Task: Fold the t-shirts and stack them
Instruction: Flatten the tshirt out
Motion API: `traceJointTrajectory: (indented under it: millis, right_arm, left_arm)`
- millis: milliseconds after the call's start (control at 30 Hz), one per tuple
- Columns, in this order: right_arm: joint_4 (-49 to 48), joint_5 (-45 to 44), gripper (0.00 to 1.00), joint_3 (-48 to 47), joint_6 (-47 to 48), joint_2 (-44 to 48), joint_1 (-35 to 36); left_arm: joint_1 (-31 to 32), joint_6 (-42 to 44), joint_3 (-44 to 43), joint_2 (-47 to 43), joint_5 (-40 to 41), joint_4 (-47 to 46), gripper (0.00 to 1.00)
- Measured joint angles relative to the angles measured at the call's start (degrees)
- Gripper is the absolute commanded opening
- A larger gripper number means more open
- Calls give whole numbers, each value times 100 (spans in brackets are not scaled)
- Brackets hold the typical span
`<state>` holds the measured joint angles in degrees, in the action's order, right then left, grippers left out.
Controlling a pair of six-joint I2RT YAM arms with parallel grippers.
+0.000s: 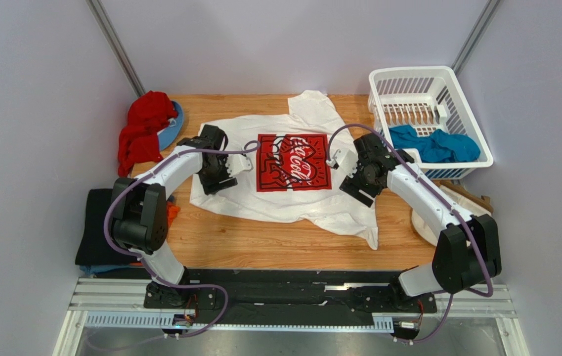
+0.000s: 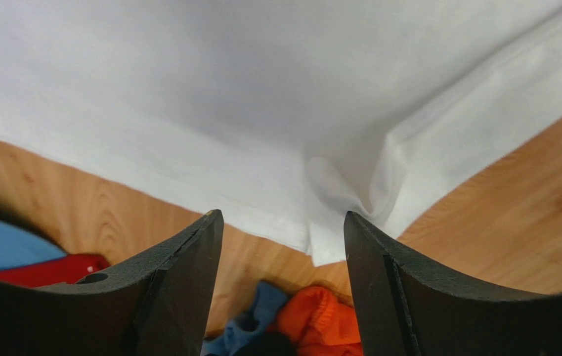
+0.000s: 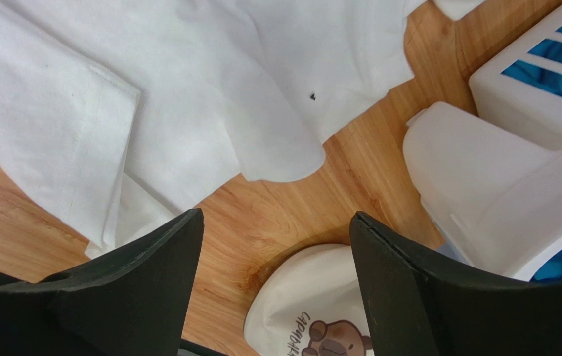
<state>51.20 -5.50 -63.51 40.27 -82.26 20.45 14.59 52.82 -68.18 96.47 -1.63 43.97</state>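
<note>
Left pincer (image 2: 284,222) spread wide, nothing gripped, poised low over the left side of the white t-shirt (image 1: 276,204); a seamed corner of that cloth just ahead of and below the gap between its fingers, bare table (image 2: 529,215) on either side of the corner. Right pincer (image 3: 276,219) likewise wide apart and empty, over the shirt's right edge, with a rounded flap of white cloth just ahead of its fingertips. Between the two pincers, spread flat on the wood: the shirt's chest with the red square print (image 1: 295,163), and one sleeve reaching away beyond both. Past the white shirt's edge by the left pincer, low between its fingers: orange t-shirt (image 2: 321,319) beside a scrap of blue cloth. Well off to the left pincer's outer side, at the far corner: red cloth (image 1: 146,126) heaped on something blue. Behind it, by the left arm's elbow: black garment (image 1: 94,230) at the table's edge. Close on the right pincer's outer side: white basket (image 3: 499,170) holding the teal t-shirt (image 1: 432,144). Just ahead of the right pincer's fingertips, near the basket's corner: cream bag (image 3: 313,311) with a small brown bear picture.
</note>
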Motion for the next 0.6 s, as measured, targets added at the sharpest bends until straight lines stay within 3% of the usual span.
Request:
traceJointTrajectory:
  millis: [600]
  right_arm:
    - [70, -109, 76, 828, -24, 557, 0]
  left_arm:
    - [-2, 7, 52, -4, -1008, 787, 69]
